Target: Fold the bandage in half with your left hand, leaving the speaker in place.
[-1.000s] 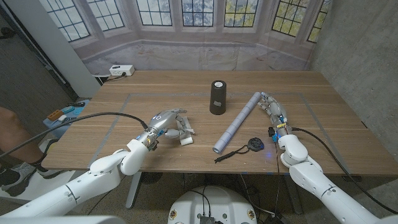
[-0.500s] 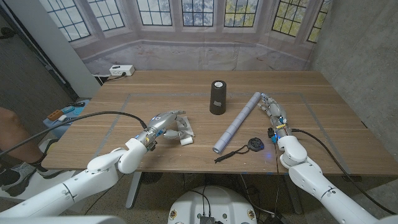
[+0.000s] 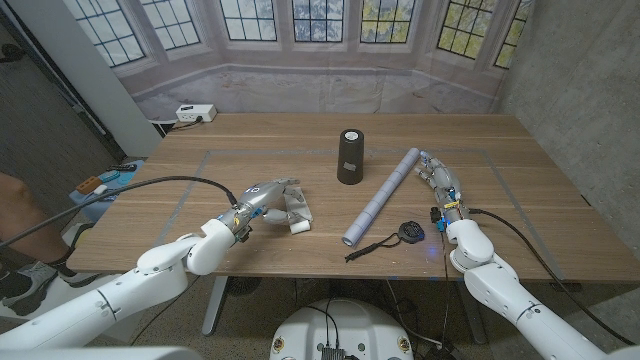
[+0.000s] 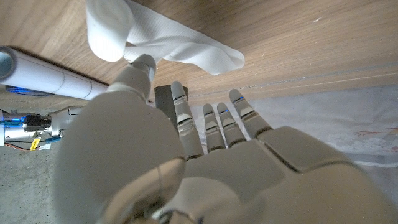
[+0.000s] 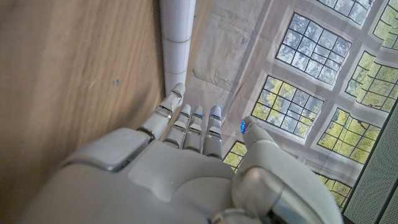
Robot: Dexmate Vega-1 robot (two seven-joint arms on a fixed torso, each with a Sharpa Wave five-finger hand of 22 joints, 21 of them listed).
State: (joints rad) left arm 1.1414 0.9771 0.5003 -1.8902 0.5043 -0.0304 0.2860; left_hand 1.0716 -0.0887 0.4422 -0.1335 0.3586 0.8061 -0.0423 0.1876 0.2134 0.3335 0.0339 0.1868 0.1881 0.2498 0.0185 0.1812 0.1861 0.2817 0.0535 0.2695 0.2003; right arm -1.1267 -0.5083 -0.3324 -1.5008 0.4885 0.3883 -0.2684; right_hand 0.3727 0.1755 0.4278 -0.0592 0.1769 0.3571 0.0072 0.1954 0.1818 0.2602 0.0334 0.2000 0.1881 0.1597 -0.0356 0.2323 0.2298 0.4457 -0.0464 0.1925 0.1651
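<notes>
where the black speaker (image 3: pixel 349 156) stands upright at the middle of the bench (image 3: pixel 250 135), everything else can be placed from it. just beside it, toward the robot's right, a long pale tube (image 3: pixel 381 197) lies slantwise, one end up near the right hand (image 3: pixel 440 187) and the other end nearer the front edge. close to that near end lies a small round black thing with a cord (image 3: pixel 397 237); what it is cannot be made out. the right hand lies alongside the tube's far half, its fingers (image 5: pixel 186 124) straight and close together with nothing in them; in the right wrist view their tips come very near the tube, though touching cannot be judged.

the white bandage (image 3: pixel 294 212) lies well to the robot's left of the speaker and nearer the front edge, partly unrolled, with a roll at its near end. the left hand (image 3: pixel 263 195) covers much of it in the head view, so its full shape is hidden. in the left wrist view the thumb reaches up against a raised fold of the bandage (image 4: pixel 149 40), while the other fingers (image 4: pixel 214 121) stretch out straight and spread, and whether the cloth is actually pinched cannot be told. behind those fingers a sliver of the speaker shows. a white power strip (image 3: pixel 195 113) sits at the bench's far left corner.
</notes>
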